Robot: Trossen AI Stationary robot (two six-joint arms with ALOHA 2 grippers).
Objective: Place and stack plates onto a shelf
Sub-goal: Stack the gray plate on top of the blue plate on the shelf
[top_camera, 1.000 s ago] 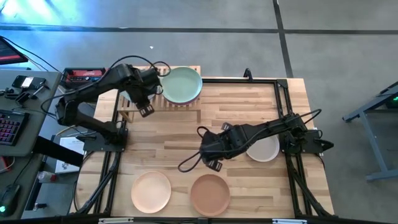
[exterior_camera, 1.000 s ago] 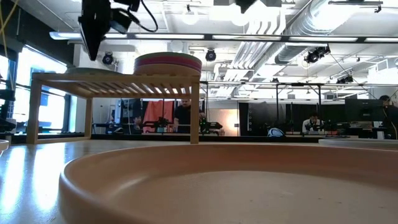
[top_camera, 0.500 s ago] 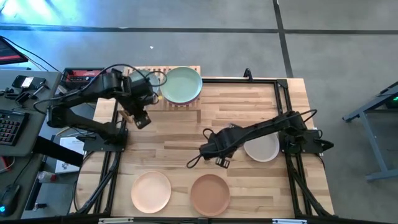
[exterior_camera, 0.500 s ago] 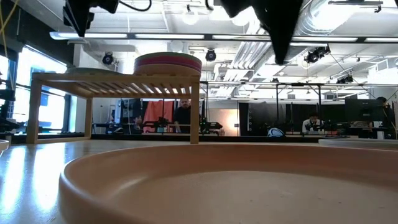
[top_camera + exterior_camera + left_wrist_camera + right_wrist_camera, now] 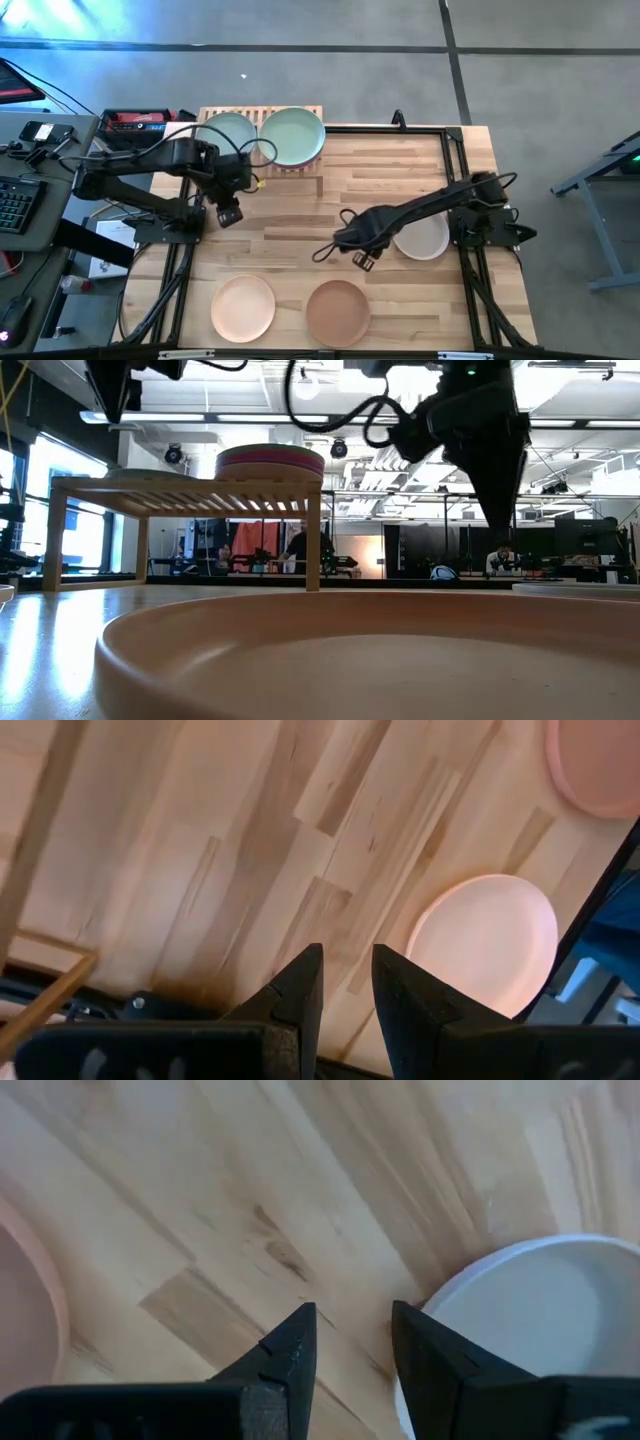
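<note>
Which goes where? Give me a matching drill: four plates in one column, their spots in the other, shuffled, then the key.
Things:
1. mint green plate
2. cream plate
3. peach plate
4. brown plate

Places:
A. on the table, beside the right gripper
B. table's near edge, left of its neighbour
C. top of the stack on the shelf
D. table's near edge, right of its neighbour

Pairs: 1-C, 2-A, 3-B, 4-D

Mint plates (image 5: 291,135), peach plate (image 5: 243,307), brown plate (image 5: 337,311).
</note>
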